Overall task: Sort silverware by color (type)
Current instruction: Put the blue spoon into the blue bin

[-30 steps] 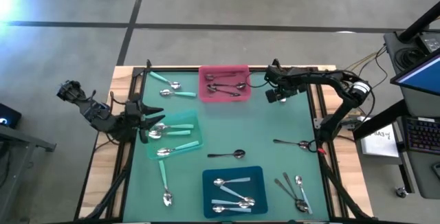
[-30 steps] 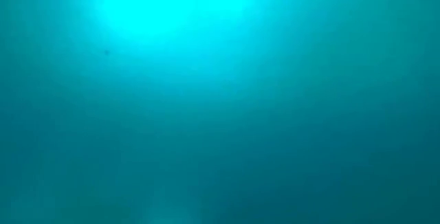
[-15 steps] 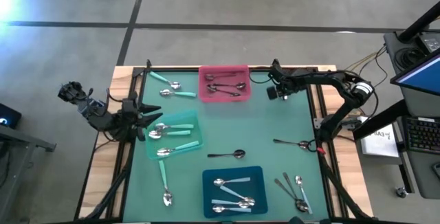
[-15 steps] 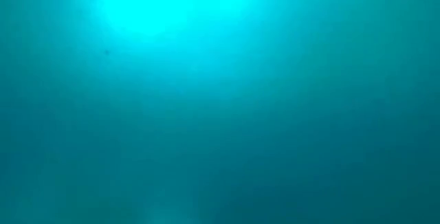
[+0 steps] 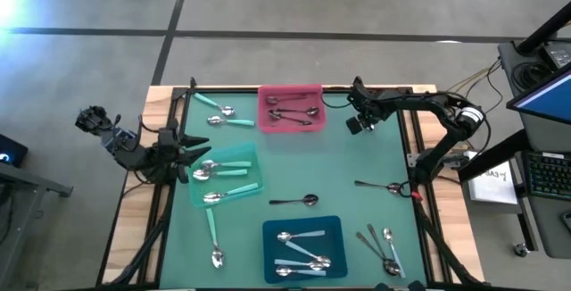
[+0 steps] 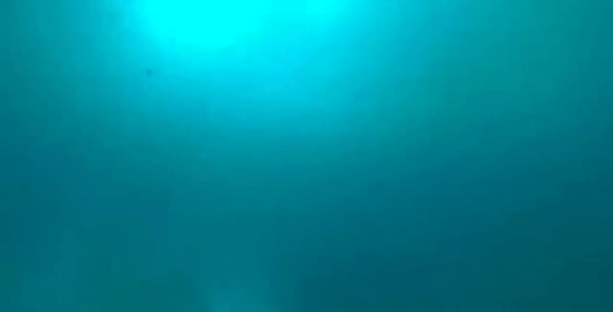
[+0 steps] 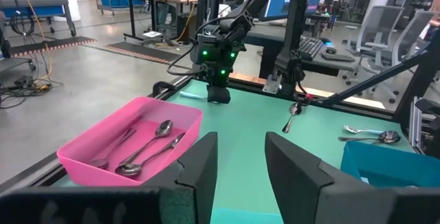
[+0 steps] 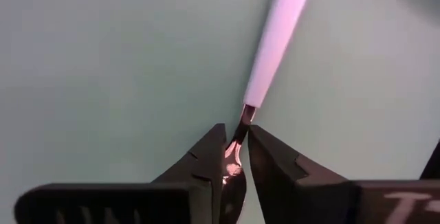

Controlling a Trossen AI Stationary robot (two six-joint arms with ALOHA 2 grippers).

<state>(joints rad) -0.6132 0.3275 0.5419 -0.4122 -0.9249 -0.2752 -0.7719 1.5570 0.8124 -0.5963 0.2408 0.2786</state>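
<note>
Spoon (image 8: 275,42) with a pale handle lies on the bench just right of the pink tray (image 5: 291,123); right tool (image 8: 236,157) pinches its metal neck, left tool (image 7: 237,159) hangs open.

Green table (image 5: 357,175): spoons (image 5: 294,201), three trays (image 5: 291,109)

Even overhead light lay flat on the table (image 5: 339,184), with glare flaring at the floor's far left. The low view showed only a teal blur, brightest near its top.
</note>
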